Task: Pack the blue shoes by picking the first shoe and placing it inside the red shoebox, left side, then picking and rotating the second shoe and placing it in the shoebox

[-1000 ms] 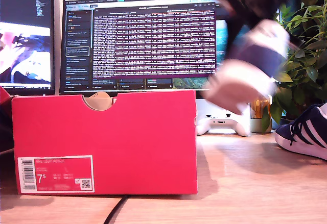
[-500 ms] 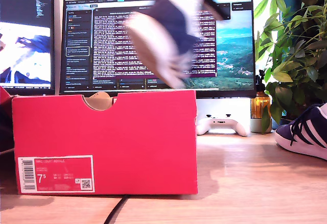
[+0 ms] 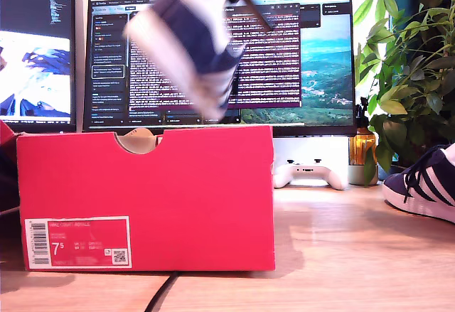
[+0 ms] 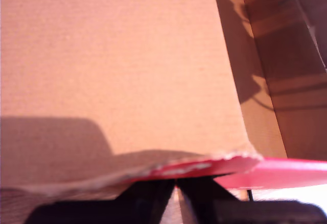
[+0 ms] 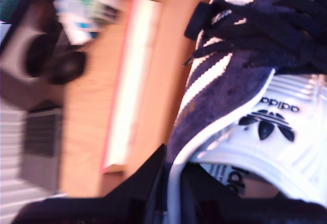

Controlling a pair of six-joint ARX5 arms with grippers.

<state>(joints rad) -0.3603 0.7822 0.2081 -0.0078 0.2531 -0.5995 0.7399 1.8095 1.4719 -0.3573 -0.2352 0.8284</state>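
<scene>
Gripping the collar of one blue shoe (image 5: pixel 230 96), my second gripper (image 5: pixel 171 193) has its dark fingers closed on the white-edged rim, one outside on the navy suede and one inside by the white printed insole. Its wrist view shows the white serrated stripes and the dark laces close to the jaws, and blurred behind them a strip of pale wood and a red-edged panel. In the exterior view that shoe (image 3: pixel 186 42) hangs motion-blurred in the air in front of the large monitor (image 3: pixel 298 56), above the red shoebox (image 3: pixel 146 198) and clear of its top edge, tilted with its pale sole toward the exterior view's left.

My first gripper (image 4: pixel 176 198) has its black fingers nearly together on the edge of a cardboard flap (image 4: pixel 117 76), brown on its inner face and red along the rim; the box's brown interior wall runs beyond it.

The shoebox stands on the wooden desk (image 3: pixel 355 255), its half-round notch in the top edge and the white label reading 7.5 facing the camera. The second blue shoe (image 3: pixel 425 184) rests on the desk at the exterior view's right edge, well apart from the box, beneath a leafy plant (image 3: pixel 412 63). A white game controller (image 3: pixel 311 173) lies under the monitor.
</scene>
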